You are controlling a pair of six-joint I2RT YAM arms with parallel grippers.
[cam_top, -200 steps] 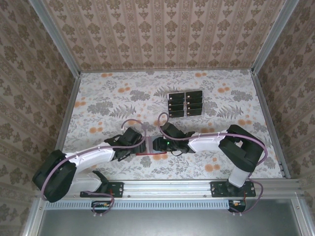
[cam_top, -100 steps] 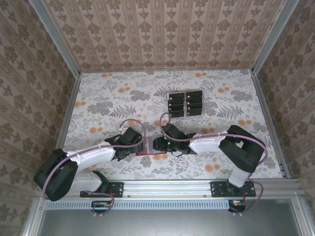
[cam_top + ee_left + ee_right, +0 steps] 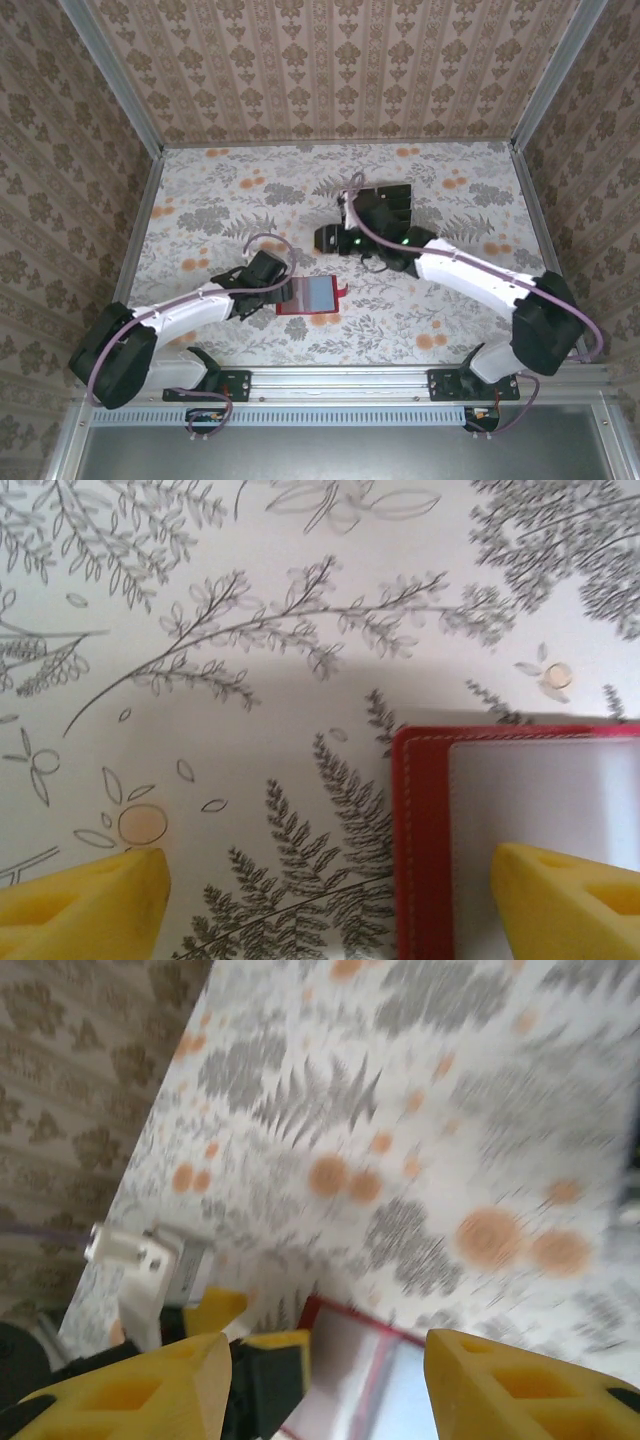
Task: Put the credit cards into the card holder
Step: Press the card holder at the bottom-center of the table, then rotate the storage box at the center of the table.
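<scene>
The card holder lies open and flat on the floral table, red-edged with a pale shiny inside and its tab pointing right. My left gripper stands open at the holder's left edge. In the left wrist view one yellow finger hangs over the card holder and the other over bare table. My right gripper is open and empty, raised behind the holder. In the right wrist view the card holder lies below that gripper. The black credit cards lie at the back, partly hidden by the right arm.
Metal rails and patterned walls close in the table on three sides. The left arm's fingers show beside the holder in the right wrist view. Open tabletop lies to the left and far right.
My right gripper has lifted off the card holder and swung back toward the credit cards, opening wider. The holder's pale inside is now uncovered. My left gripper has opened a little more.
</scene>
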